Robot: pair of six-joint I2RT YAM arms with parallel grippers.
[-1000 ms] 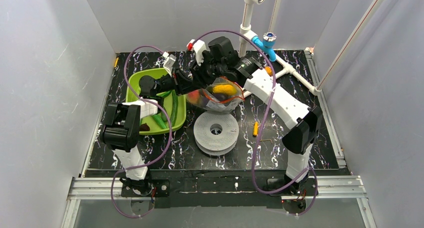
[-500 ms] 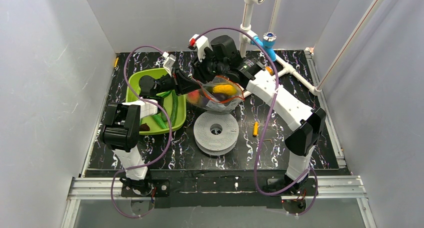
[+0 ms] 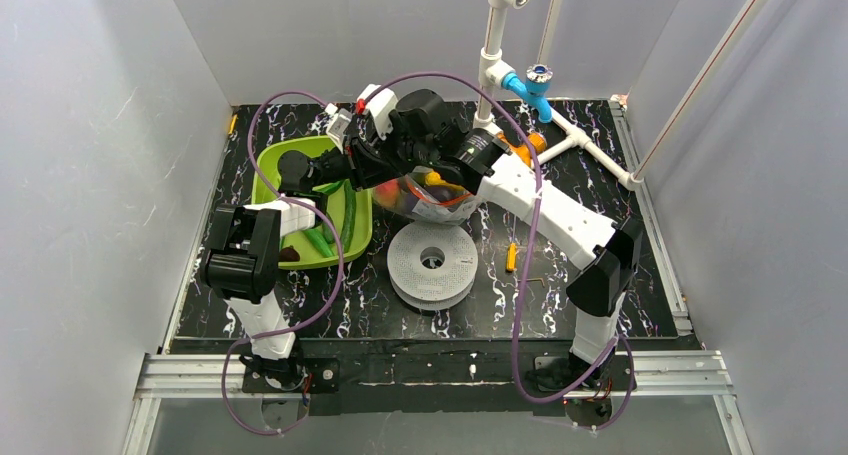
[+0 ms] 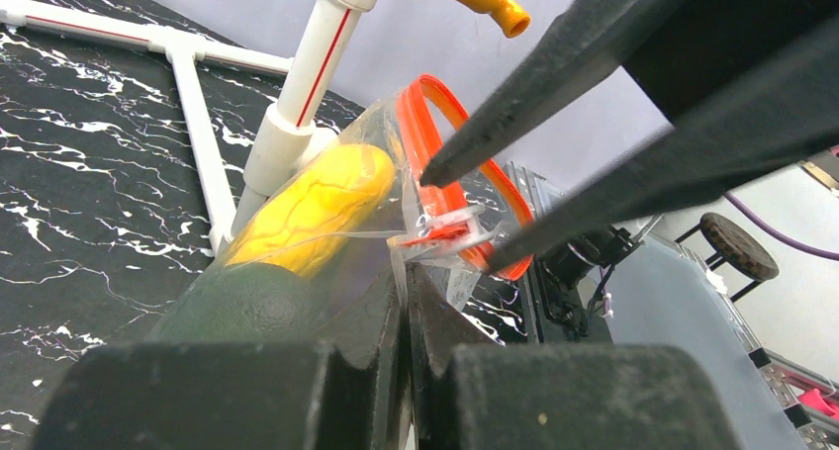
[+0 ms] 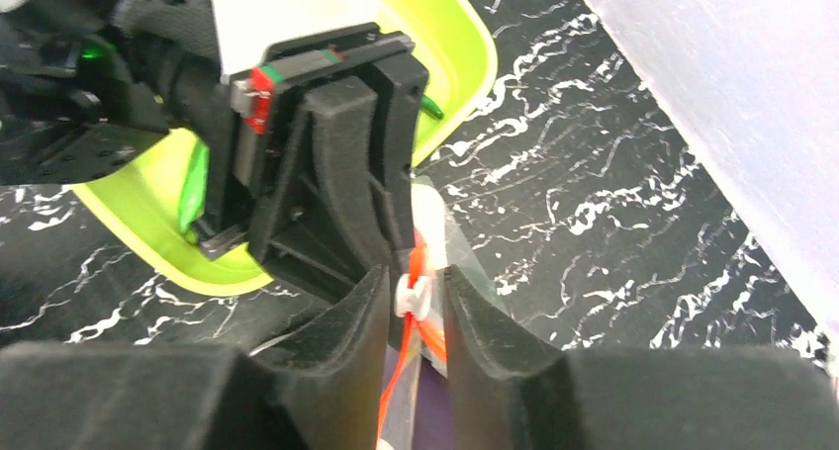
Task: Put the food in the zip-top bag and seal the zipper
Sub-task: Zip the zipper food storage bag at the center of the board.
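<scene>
Left fingers (image 4: 368, 323) are clamped on the zip-top bag (image 3: 432, 197) edge, keeping it upright on the bench (image 3: 600, 175) just far of the white disc (image 3: 432, 265), food (image 4: 312, 208) inside. Right fingers (image 5: 346, 343) sit narrow around the zipper (image 4: 440, 99) slider (image 5: 414, 297), can't tell if they're actually pinching.

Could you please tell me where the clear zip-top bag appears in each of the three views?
Top external: clear crinkly zip-top bag at centre, just beyond the white perforated disc.
Left wrist: centre, orange-red mouth uppermost.
Right wrist: bottom centre, mainly its orange-red strip.
Shared landmark: black white-veined tabletop.
</scene>
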